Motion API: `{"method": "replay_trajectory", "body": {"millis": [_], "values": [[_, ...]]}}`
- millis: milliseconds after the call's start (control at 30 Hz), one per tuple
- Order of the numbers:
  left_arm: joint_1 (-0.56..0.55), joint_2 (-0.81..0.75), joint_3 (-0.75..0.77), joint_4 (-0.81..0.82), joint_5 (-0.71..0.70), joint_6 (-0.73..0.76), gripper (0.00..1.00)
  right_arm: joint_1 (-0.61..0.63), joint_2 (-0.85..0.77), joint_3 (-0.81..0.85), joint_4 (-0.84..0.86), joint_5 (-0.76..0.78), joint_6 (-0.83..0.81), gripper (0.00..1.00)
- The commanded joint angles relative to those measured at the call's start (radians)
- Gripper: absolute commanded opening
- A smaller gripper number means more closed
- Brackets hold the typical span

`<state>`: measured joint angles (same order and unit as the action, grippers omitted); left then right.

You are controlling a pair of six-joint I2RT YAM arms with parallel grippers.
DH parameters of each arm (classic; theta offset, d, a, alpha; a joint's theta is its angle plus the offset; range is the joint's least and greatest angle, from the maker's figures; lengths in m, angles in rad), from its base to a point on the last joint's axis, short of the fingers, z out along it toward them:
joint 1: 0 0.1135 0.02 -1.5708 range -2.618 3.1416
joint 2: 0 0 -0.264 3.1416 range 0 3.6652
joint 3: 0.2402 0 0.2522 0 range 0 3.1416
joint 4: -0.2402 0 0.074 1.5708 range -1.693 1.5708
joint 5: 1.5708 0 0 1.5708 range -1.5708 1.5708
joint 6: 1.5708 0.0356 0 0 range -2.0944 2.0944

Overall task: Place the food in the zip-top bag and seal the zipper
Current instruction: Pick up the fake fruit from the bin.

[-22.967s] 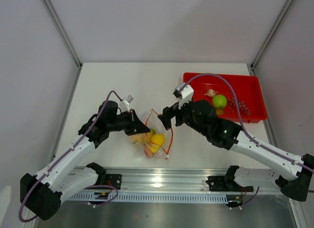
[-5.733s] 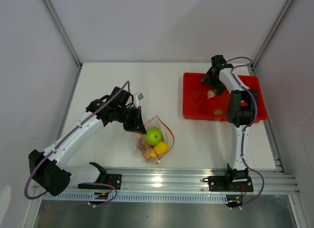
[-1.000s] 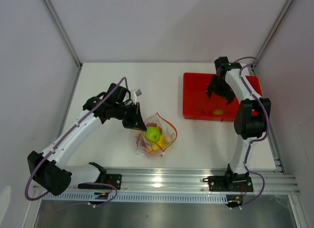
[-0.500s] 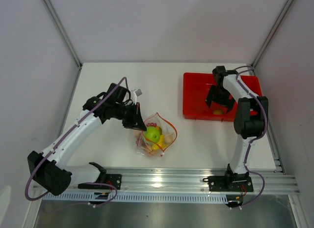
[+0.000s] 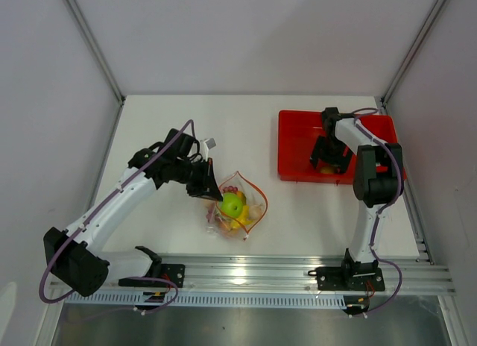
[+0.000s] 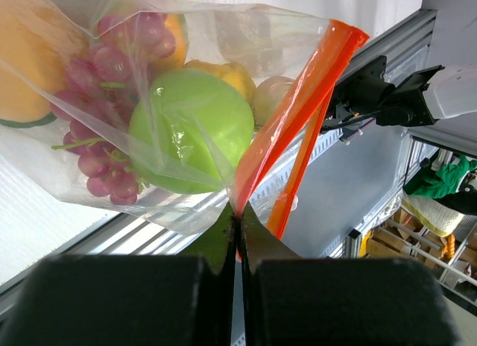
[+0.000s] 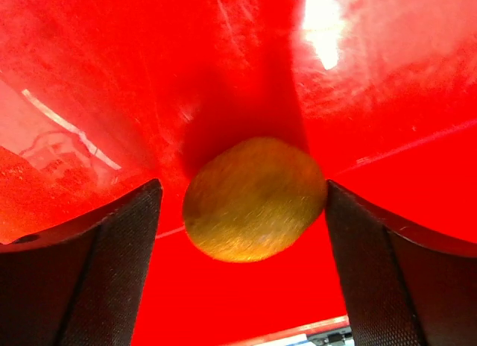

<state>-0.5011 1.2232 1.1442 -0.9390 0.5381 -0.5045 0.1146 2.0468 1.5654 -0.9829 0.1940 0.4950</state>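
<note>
The left arm (image 5: 112,212) and the right arm (image 5: 365,227) are slim white tubes linked by chunky black joint housings, each trailed by a purple cable (image 5: 168,141). Their black bases (image 5: 160,271) are bolted to a ribbed aluminium rail (image 5: 246,275). The fingers (image 7: 89,271) are matte black with a fine dotted texture.

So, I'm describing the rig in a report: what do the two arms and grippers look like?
The left arm and right arm have white link shells, bulky black joint housings and a purple cable running along each. The left gripper and right gripper are black, with broad, finely textured fingers.
</note>
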Motion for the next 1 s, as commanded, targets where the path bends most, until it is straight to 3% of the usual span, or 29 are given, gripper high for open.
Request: {"method": "replay_trajectory", "body": {"millis": [0,167,367,467,500,600,967], "values": [[0.009,-0.013,-0.011,0.029,0.014,-0.02,0.01,0.003,0.019,0.005,0.035,-0.019,-0.013,0.87],[0.009,-0.019,-0.021,0.045,0.016,-0.04,0.01,0.0,0.012,0.002,0.058,-0.062,-0.029,0.65],[0.009,-0.016,-0.024,0.057,0.016,-0.055,0.01,-0.007,-0.016,0.013,0.084,-0.171,-0.075,0.54],[0.009,-0.013,-0.024,0.06,0.014,-0.063,0.0,-0.009,-0.059,0.005,0.116,-0.182,-0.084,0.4],[0.009,-0.011,-0.023,0.062,0.017,-0.065,0.01,-0.009,-0.069,0.005,0.124,-0.226,-0.09,0.31],[0.009,-0.001,-0.006,0.063,0.023,-0.066,0.01,-0.009,-0.117,0.012,0.148,-0.261,-0.098,0.22],[0.01,0.071,0.097,0.037,0.082,-0.074,0.0,0.046,-0.263,0.038,0.165,-0.488,-0.164,0.13]]}}
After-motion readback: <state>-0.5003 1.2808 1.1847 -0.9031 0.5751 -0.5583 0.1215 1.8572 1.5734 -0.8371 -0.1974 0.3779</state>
